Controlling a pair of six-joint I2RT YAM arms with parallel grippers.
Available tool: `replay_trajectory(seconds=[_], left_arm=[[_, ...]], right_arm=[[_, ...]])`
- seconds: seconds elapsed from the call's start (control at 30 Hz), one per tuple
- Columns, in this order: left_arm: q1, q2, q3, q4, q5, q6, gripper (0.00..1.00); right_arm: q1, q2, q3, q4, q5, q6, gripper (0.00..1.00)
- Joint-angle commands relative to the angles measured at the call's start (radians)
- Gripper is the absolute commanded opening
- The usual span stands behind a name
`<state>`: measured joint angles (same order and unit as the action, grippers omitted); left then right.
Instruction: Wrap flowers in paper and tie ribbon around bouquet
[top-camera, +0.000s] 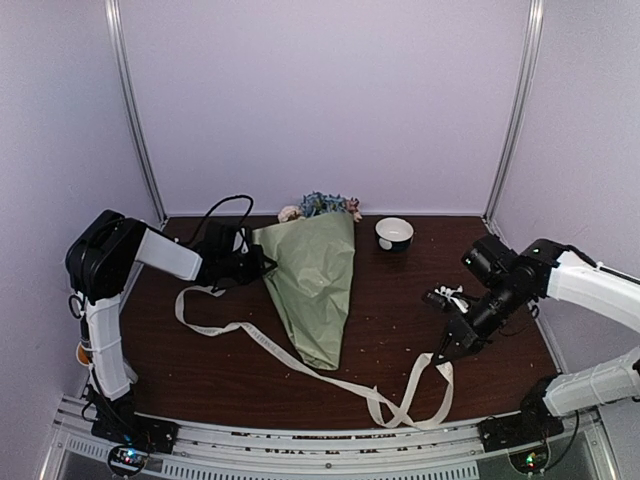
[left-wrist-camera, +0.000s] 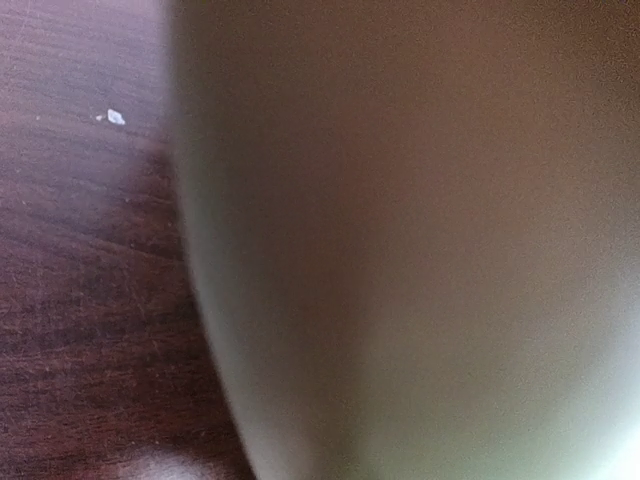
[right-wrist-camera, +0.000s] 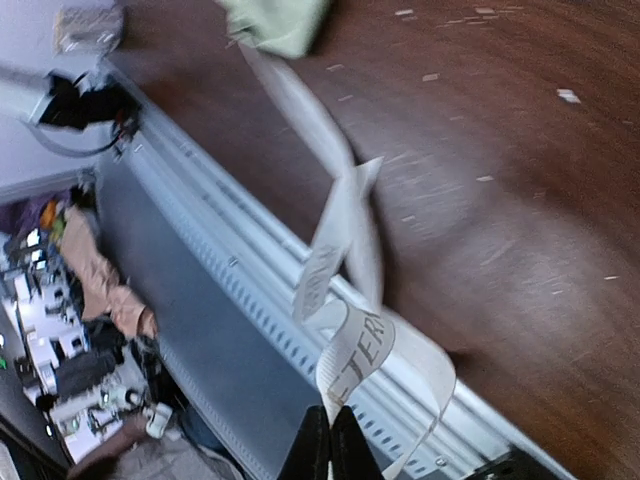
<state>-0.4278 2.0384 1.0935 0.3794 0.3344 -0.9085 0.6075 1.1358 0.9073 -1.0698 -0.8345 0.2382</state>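
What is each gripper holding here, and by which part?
Right gripper pinches the ribbon at the top of a raised loop. Left gripper is shut at the left edge of the bouquet; a hold there cannot be told.

the left arm (top-camera: 105, 330) rises from its base at the 7 o'clock corner of the bench (top-camera: 400, 310), bends at a black elbow and lays its white forearm out toward 3 o'clock, low over the bench. the left fingers (top-camera: 255, 266) at its end are closed, though its own wrist view does not show them. the right arm (top-camera: 590, 285) stands at 5 o'clock, folds back in from the right edge and slants its wrist down toward 7 o'clock. the right fingers (right-wrist-camera: 312, 455) point down near the front edge, pressed together on the ribbon (right-wrist-camera: 350, 350)
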Motion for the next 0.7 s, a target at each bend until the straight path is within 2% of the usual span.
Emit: replay_trajectory(seconds=[0.0,0.03,0.1,0.17,0.27,0.33,0.43,0.5,0.57,0.67], left_arm=[[0.008,-0.028,-0.015,0.079,0.037,-0.019,0.0],[0.007,-0.032,-0.018,0.081,0.038,-0.02,0.0],[0.006,-0.043,-0.025,0.077,0.028,-0.017,0.0],[0.007,-0.053,-0.035,0.071,0.02,-0.015,0.0],[0.006,-0.059,-0.051,0.072,0.019,-0.015,0.0],[0.006,-0.063,-0.065,0.074,0.017,-0.016,0.0],[0.007,-0.066,-0.085,0.083,0.019,-0.018,0.0],[0.005,-0.069,-0.099,0.091,0.021,-0.019,0.0],[0.006,-0.073,-0.112,0.093,0.017,-0.019,0.0],[0.005,-0.076,-0.126,0.088,0.021,-0.018,0.0]], right_arm=[[-0.18,0.076,-0.075,0.193,0.222,0.018,0.0],[-0.217,0.098,-0.078,0.231,0.272,0.019,0.02],[-0.287,0.14,-0.069,0.285,0.409,0.014,0.27],[-0.351,0.182,-0.04,0.344,0.551,0.009,0.43],[-0.38,0.246,0.04,0.389,0.731,0.004,0.5],[-0.36,0.275,0.094,0.409,0.749,0.014,0.52],[-0.262,0.313,0.142,0.464,0.67,-0.006,0.59],[-0.206,0.365,0.133,0.565,0.454,0.007,0.61],[-0.165,0.431,0.102,0.741,0.292,0.114,0.61],[-0.104,0.556,0.122,0.938,0.219,0.239,0.62]])
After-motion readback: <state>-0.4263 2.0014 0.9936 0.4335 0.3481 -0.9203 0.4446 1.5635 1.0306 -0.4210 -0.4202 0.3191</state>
